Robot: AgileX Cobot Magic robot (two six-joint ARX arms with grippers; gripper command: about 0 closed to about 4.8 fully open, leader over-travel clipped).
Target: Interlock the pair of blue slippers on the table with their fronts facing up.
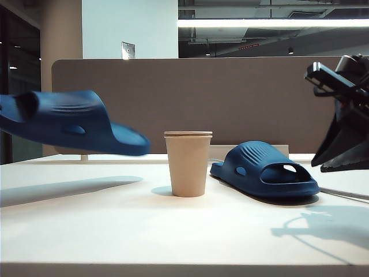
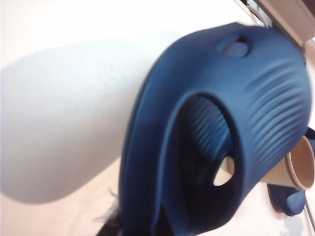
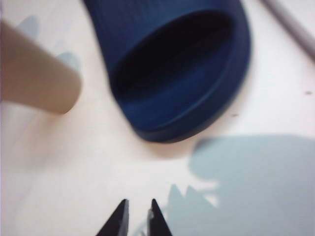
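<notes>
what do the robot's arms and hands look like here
The right hand ends in two thin black fingers tapering to sharp points, with a narrow gap between. From the table camera the right arm is black, angular and blocky, with flat plates. Of the left hand only a dark blurred bit shows in its wrist view.

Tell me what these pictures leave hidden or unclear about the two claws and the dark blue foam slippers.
- Left gripper: in the left wrist view, the lifted dark blue foam slipper covers it; the exterior view's left edge cuts it off.
- Right gripper: only its tips show in the right wrist view, slightly apart; in the exterior view it blurs.
- Tan paper cup: contents unseen.
- Second slipper: lies sole-down on the white table.
</notes>
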